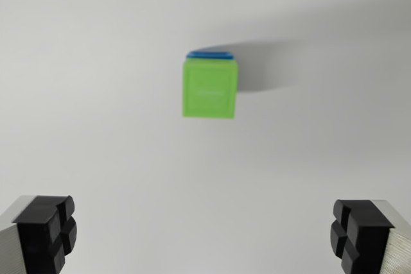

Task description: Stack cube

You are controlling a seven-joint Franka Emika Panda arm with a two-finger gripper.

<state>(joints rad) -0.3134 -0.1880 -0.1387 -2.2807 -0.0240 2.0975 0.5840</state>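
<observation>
i see the white worktop (pixel 96 126) filling the wrist view, bare around the cubes. the green cube (pixel 210 89) sits above centre, and a blue cube (pixel 209 54) shows only as a thin edge past the green cube's far side; it looks as if green rests on blue, though the blur keeps me from being sure. my gripper (pixel 205 235) is spread wide and holds nothing, its two black pads at the bottom corners, well apart from the green cube. if the stack is made, i judge the thing to do is lift away straight, without swinging toward the green cube. nothing else stands near it, only its shadow to the right.
</observation>
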